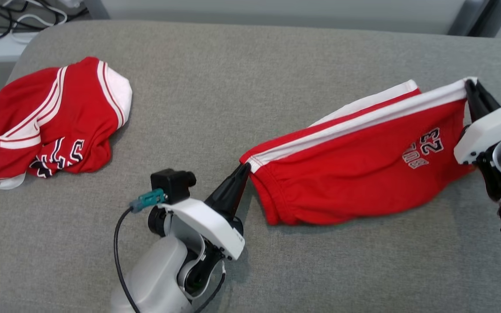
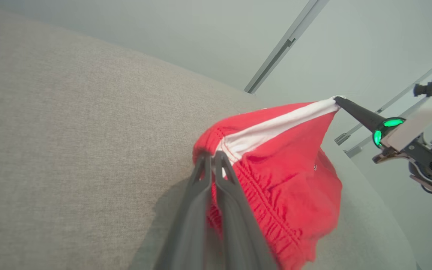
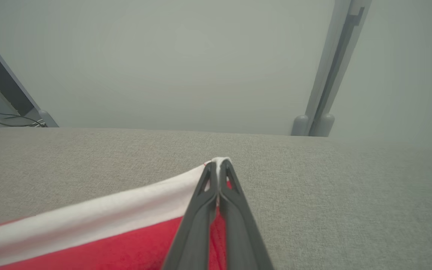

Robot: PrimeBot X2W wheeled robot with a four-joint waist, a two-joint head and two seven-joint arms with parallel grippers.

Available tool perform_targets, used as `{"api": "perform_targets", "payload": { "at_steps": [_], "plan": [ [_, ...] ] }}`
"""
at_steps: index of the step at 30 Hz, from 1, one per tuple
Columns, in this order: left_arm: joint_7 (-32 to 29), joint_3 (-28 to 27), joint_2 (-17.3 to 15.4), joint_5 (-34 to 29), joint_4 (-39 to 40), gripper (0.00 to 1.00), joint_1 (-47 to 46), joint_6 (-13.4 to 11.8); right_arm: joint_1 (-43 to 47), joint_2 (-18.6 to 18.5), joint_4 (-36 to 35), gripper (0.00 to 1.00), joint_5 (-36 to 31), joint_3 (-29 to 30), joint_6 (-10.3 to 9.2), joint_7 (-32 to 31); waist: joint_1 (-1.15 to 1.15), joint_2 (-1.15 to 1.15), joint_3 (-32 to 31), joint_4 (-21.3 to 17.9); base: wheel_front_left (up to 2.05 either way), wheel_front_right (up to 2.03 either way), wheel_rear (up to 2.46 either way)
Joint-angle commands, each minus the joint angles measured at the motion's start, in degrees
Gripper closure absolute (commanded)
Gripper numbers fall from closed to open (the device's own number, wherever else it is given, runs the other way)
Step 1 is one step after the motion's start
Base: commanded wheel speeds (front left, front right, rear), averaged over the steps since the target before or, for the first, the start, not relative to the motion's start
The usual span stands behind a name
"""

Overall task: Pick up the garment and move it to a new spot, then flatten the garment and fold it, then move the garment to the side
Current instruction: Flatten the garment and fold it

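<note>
L gripper (image 1: 244, 170) & R gripper (image 1: 469, 84) both pinching the shorts (image 1: 355, 169) by the striped edge, stretched over grey surface (image 1: 233, 87), right side. We want even tension, claws level, before laying flat.

The red fabric shorts with white side stripes (image 1: 355, 174) carry the number 23 (image 1: 431, 146) in dark-outlined numerals, seen sideways in the head view. The short word (image 1: 415, 159) beside it is too small to read. On the crumpled red-and-white jersey (image 1: 50, 121), the dark-outlined characters (image 1: 59, 160) are folded and cannot be read.
</note>
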State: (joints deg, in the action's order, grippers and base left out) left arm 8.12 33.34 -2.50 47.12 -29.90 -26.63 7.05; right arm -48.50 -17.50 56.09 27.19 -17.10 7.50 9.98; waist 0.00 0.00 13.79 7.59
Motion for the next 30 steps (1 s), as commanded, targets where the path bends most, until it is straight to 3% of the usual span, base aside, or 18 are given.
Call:
{"api": "perform_targets", "payload": {
  "at_steps": [1, 9, 17, 18, 19, 20, 21, 22, 23, 24, 25, 30],
  "plan": [
    [0.7, -1.1, -0.4, 1.1, 0.7, 1.00, -2.7, 0.1, -1.5, -0.3, -0.1, 1.00, -0.2, -1.1, -0.01, 1.1, 0.00, 0.00, 1.5, 1.1, 0.00, 0.00, 0.00],
    [2.1, 6.8, -0.4, 6.3, -2.8, 1.00, -8.5, -0.9, -8.9, -1.6, 6.5, 1.00, -0.5, -6.5, -0.01, 3.3, 0.00, 0.00, 5.5, 3.5, 0.00, 0.00, 0.00],
    [5.9, 12.4, -0.4, 7.0, -6.4, 1.00, -12.9, -3.2, -12.1, -1.8, 10.1, 1.00, 1.6, -11.0, -0.01, 4.0, 0.00, 0.00, 7.1, 4.8, 0.00, 0.00, 0.00],
    [6.2, 13.6, -0.4, 7.7, -6.8, 1.00, -13.5, -3.5, -12.6, -2.0, 11.0, 0.89, 2.2, -11.2, -0.01, 4.3, 0.00, 0.00, 7.2, 4.9, 0.00, 0.00, 0.00],
    [6.4, 14.1, -0.4, 8.1, -7.0, 1.00, -13.7, -3.8, -12.8, -2.0, 11.4, 0.65, 2.5, -11.3, -0.01, 4.4, 0.00, 0.00, 7.2, 4.9, 0.00, 0.00, 0.00],
    [6.5, 14.5, -0.4, 8.4, -7.2, 0.96, -13.9, -4.1, -12.9, -2.0, 11.7, 0.51, 2.7, -11.5, -0.01, 4.5, 0.00, 0.00, 7.2, 4.9, 0.00, 0.00, 0.00],
    [6.6, 15.0, -0.4, 8.6, -7.4, 0.74, -14.2, -4.3, -13.0, -2.0, 12.0, 0.00, 2.8, -11.7, -0.01, 4.6, 0.00, 0.00, 7.1, 4.9, 0.00, 0.00, 0.00],
    [6.6, 15.0, -0.4, 8.6, -7.4, 0.74, -14.2, -4.3, -13.0, -2.0, 12.0, 0.00, 2.8, -11.7, -0.01, 4.6, 0.00, 0.00, 7.1, 4.9, 0.00, 0.00, 0.00],
    [6.6, 15.4, -0.4, 8.6, -7.5, 0.54, -14.4, -4.5, -13.1, -2.0, 12.2, 0.00, 3.1, -11.5, -0.01, 4.7, 0.00, 0.00, 7.0, 4.8, 0.00, 0.00, 0.00],
    [6.7, 15.8, -0.4, 8.5, -7.7, 0.07, -14.6, -4.9, -13.0, -1.8, 12.4, 0.00, 3.5, -11.4, -0.01, 4.8, 0.00, 0.00, 6.8, 4.7, 0.00, 0.00, 0.00],
    [6.8, 16.1, -0.4, 8.2, -8.0, 0.00, -14.8, -5.4, -12.7, -1.6, 12.5, 0.00, 3.9, -11.2, -0.01, 4.9, 0.00, 0.00, 6.6, 4.6, 0.00, 0.00, 0.00],
    [6.8, 13.2, -0.4, 4.4, -5.9, 0.00, -14.0, -8.2, -10.4, -1.3, 8.8, 0.00, 4.9, -10.6, -0.01, 5.0, 0.00, 0.00, 5.4, 3.6, 0.00, 0.00, 0.00]
  ]
}}
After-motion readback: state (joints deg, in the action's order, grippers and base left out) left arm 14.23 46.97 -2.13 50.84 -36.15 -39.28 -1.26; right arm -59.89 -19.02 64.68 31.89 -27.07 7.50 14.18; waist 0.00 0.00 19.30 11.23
